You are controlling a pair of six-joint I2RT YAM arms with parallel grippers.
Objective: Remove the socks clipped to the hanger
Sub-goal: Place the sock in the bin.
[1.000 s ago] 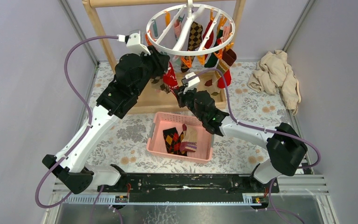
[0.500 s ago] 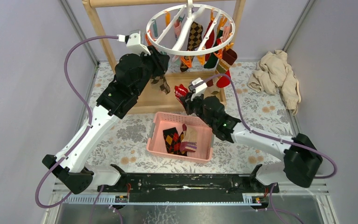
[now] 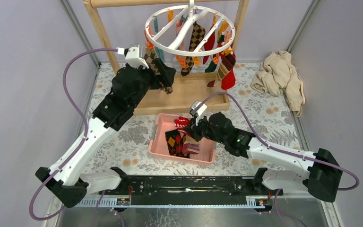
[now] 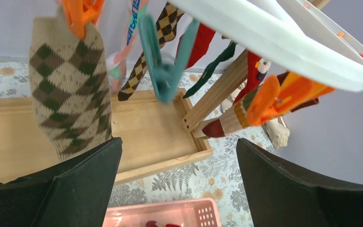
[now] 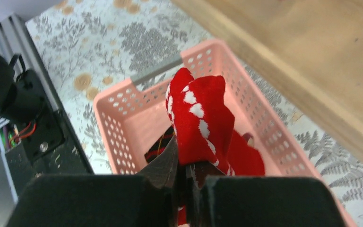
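Our right tool (image 5: 184, 165) pinches the red sock (image 5: 201, 118) straight above the basket (image 5: 111, 101); our left tool (image 4: 177, 146), spread, has the argyle sock (image 4: 71, 90) hanging upright beside one finger.

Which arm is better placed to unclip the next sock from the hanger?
The left arm: its open jaws stand near the argyle sock on the hanger. The right arm has its jaws shut on a red sock over the pink basket.
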